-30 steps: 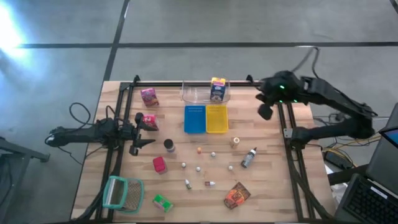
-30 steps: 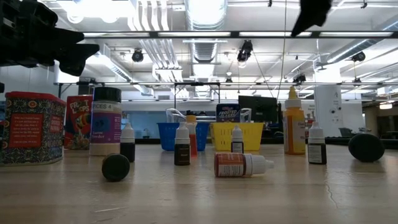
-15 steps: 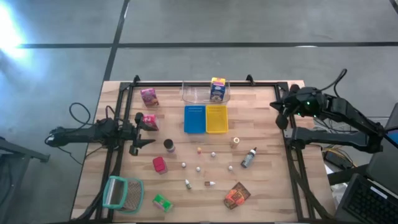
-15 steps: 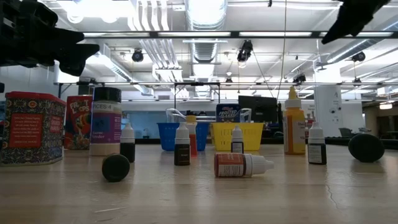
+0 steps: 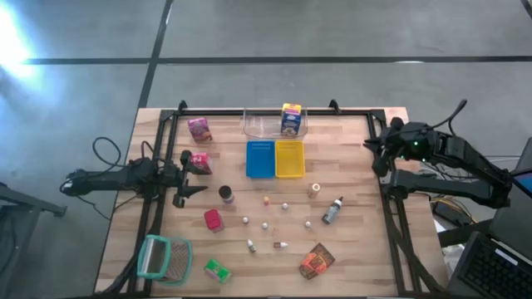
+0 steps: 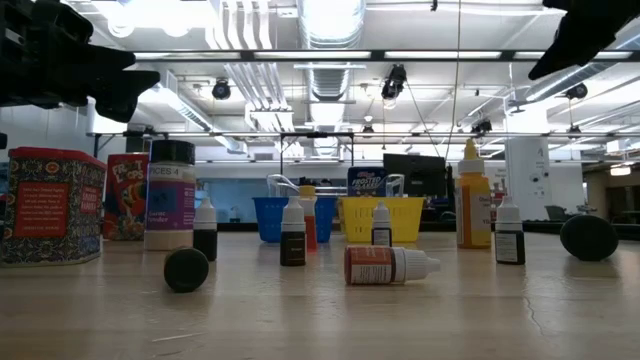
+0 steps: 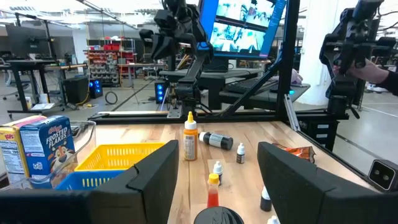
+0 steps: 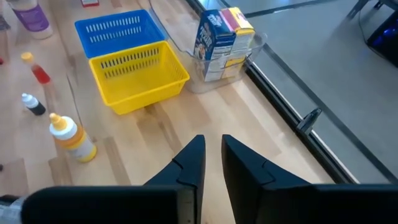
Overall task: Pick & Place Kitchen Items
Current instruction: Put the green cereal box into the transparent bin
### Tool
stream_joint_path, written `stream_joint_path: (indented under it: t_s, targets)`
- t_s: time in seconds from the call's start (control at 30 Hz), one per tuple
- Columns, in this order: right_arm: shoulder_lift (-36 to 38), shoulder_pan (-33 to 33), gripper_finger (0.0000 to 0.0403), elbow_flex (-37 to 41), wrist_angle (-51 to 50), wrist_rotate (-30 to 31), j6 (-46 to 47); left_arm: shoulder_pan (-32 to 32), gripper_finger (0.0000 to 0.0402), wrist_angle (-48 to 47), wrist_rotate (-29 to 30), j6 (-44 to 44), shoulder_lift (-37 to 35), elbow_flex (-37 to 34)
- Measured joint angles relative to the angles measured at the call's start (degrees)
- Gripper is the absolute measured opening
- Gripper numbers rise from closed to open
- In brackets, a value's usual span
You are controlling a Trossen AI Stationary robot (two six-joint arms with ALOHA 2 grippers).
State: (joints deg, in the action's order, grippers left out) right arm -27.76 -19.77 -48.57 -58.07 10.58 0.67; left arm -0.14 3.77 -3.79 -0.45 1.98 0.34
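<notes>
From above, the right tool (image 5: 376, 152) hangs at the right edge of the table (image 5: 366, 249), level with the yellow tray (image 5: 289, 158) and well off to that tray's right. It carries nothing. The cereal box (image 5: 291, 119) stands in the clear tub (image 5: 259, 126) just behind the yellow tray. The loose items lie in front of the tray: a yellow bottle (image 5: 314, 189) and a grey bottle (image 5: 332, 210) on its right-hand side, an orange packet (image 5: 316, 262) far in front. Those three sit nearer the right arm. The left tool (image 5: 189, 174) waits well to the left of the yellow tray, close to a pink packet (image 5: 199, 161), a dark jar (image 5: 225, 194) and a red can (image 5: 213, 219).

At table height, small dropper bottles stand ahead of the yellow tray (image 6: 380, 218) and one bottle (image 6: 390, 265) lies on its side, long axis across the view. The right arm shows only as a dark shape at the upper right.

The left wrist camera shows its fingers (image 7: 155, 177) set wide apart with nothing between them, and the yellow tray (image 7: 118, 155) lying ahead.

The right wrist camera shows its fingers (image 8: 193, 163) nearly together, a narrow gap between, gripping nothing. The yellow tray (image 8: 140, 74) and yellow bottle (image 8: 73, 138) lie ahead of them. I judge the right arm better placed for that bottle, which stands upright, so a sideways approach would suit.
</notes>
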Motion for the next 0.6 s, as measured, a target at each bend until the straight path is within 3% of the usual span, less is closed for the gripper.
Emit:
stream_joint_path:
  t_s: [0.23, 0.6]
  targets:
    - [1.78, 0.00, 0.0077, 2.42, -1.54, 0.00, 1.80, 0.02, 0.0226, 0.00, -0.02, -0.02, 0.00, 0.00]
    - [12.03, 0.00, 0.0115, 5.07, 1.20, -0.01, 0.68, 0.00, 0.0226, 0.02, -0.02, 0.00, 0.02, 0.00]
